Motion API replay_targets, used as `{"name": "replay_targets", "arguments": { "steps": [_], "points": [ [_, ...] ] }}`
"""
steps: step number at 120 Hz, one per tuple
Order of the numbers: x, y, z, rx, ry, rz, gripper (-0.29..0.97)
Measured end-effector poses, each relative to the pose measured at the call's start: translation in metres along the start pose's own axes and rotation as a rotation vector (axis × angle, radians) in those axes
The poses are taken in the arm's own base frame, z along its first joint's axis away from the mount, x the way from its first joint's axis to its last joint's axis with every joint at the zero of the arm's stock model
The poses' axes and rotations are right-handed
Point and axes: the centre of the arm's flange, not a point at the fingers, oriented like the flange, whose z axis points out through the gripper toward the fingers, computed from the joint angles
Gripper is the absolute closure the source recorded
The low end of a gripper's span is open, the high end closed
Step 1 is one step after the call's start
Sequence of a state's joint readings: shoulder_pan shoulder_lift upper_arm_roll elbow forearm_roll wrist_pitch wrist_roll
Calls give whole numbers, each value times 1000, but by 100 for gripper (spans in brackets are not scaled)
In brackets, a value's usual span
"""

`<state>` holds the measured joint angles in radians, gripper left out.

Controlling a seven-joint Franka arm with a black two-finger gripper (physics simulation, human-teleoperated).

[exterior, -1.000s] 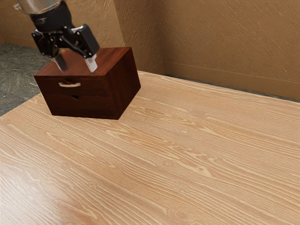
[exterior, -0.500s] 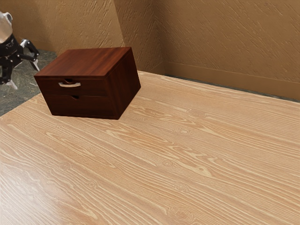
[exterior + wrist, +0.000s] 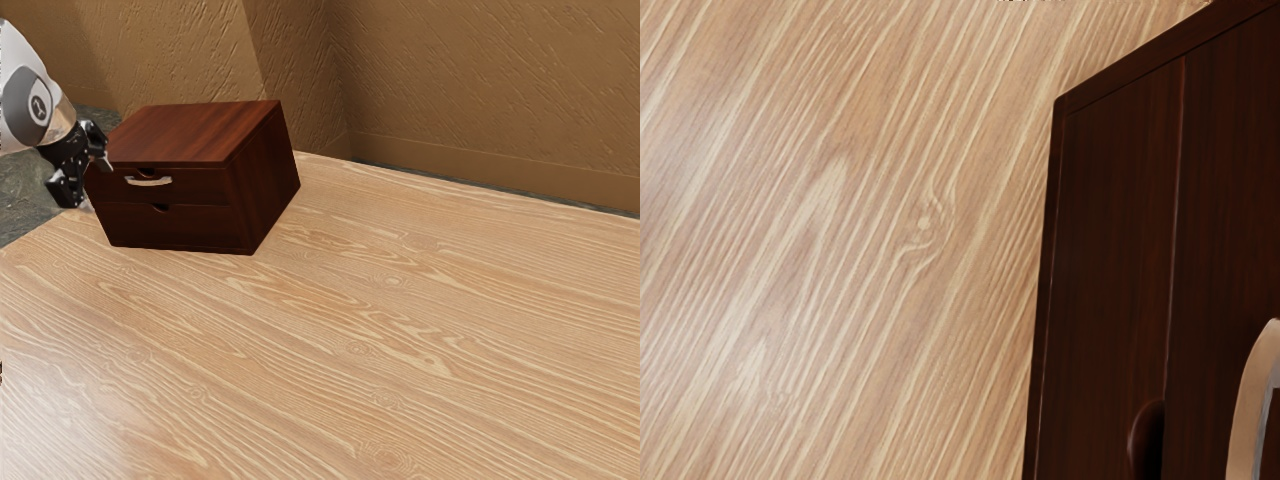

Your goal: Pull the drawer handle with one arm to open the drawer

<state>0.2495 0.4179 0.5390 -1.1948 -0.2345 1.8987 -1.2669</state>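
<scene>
A: Entry one. Where is the cabinet?
B: The dark wooden cabinet [image 3: 215, 135] stands on the pale table [image 3: 400, 330], toward 10 o'clock in the exterior view, close to the brown wall [image 3: 450, 80]. The top drawer [image 3: 200, 187] sits level with the lower drawer [image 3: 195, 225] — shut. Its pale curved handle [image 3: 148, 180] is a little toward 9 o'clock from the front's middle.
A: Gripper?
B: The gripper [image 3: 78, 165] hangs at 9 o'clock of the cabinet, just beside its front corner and apart from the handle. How wide it stands — cannot tell. Contact with the cabinet: cannot tell.
A: Wrist view?
B: The cabinet front is close under the hand, with the handle's edge beside the lower drawer's notch [image 3: 1145, 440] and table grain alongside.
</scene>
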Motion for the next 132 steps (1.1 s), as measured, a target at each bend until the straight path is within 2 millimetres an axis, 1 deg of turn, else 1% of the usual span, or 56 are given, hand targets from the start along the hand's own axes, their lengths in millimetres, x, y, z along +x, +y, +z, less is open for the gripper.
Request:
{"name": "replay_targets", "arguments": {
  "steps": [11, 20, 28, 36, 53, 62, 98, 132],
  "points": [
    [0, 4, 9, -23, 5, -42, 0],
    [9, 5, 18, -33, -2, -83, 0],
    [9, 8, 24, -42, -7, -104, 0],
    [2, 12, 29, -53, -13, -114, 0],
    [-15, 22, 30, -88, -22, -124, 0],
    [-19, 27, 36, -101, -20, -131, 0],
    [-22, 32, 54, -107, -14, -171, 0],
    [-23, 33, 66, -103, -13, -196, 0]
  ]
}}
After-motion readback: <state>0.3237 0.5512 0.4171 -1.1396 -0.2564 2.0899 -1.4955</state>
